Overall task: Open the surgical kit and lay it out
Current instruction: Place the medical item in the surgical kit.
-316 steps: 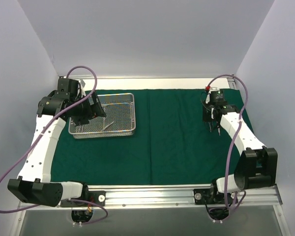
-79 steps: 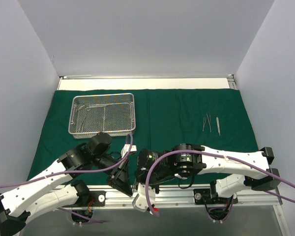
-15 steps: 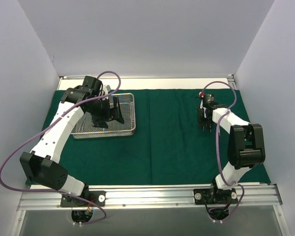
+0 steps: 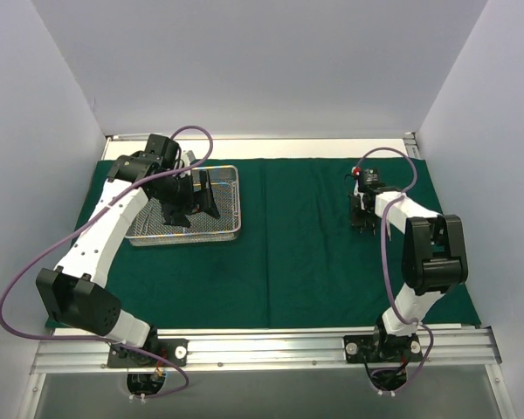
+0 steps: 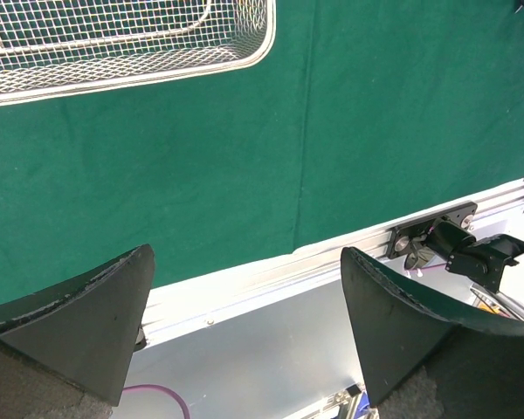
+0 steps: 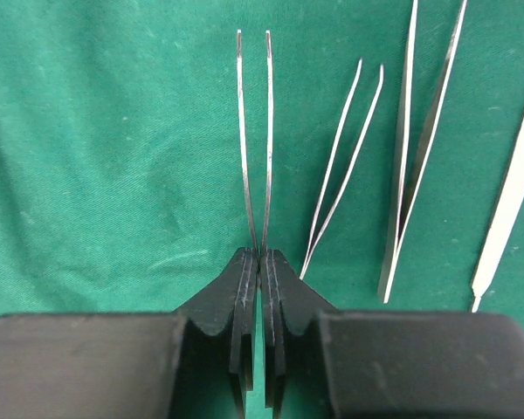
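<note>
Inside right hand [image 6: 260, 259], forceps [image 6: 244, 140] pinched, prongs ahead

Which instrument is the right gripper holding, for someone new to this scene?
On the green cloth, far right side, steel instruments lie in a row. The right gripper pinches the leftmost in its wrist view: slim forceps with two nearly parallel prongs, while its neighbours lie free.

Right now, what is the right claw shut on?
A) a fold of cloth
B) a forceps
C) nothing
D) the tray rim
B: in the right wrist view the right claw pinches the base of a forceps, whose two slim prongs stick out ahead of it over the cloth.
</note>
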You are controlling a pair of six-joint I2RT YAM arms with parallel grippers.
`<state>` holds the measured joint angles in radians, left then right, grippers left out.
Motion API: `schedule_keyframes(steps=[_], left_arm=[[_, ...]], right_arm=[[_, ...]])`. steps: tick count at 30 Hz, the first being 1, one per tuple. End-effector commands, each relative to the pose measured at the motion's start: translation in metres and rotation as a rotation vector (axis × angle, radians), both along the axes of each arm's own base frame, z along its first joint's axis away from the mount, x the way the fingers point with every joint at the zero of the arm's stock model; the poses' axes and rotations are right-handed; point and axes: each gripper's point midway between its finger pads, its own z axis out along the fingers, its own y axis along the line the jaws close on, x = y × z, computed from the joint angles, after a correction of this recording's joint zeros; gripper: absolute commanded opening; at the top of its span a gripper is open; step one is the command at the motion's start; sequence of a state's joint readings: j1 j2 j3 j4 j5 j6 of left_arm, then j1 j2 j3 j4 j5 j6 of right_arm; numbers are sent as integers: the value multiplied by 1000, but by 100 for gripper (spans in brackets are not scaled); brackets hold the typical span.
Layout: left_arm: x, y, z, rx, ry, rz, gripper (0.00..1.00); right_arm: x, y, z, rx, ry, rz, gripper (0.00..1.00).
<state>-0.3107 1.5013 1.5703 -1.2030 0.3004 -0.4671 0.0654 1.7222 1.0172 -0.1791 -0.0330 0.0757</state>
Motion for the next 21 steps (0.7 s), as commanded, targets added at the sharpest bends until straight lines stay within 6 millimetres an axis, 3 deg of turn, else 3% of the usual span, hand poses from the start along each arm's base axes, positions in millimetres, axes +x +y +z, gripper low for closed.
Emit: schedule_keyframes(steps=[1, 10, 21], left_arm=[[13, -4, 17, -37, -75, -6, 96], [12, -3, 16, -47, -70, -5, 96], [12, -4, 13, -60, -63, -5, 96]], right_arm=[[-4, 1, -3, -4, 28, 1, 0], [-6, 13, -6, -9, 55, 31, 1], [-8, 15, -6, -16, 61, 29, 15]])
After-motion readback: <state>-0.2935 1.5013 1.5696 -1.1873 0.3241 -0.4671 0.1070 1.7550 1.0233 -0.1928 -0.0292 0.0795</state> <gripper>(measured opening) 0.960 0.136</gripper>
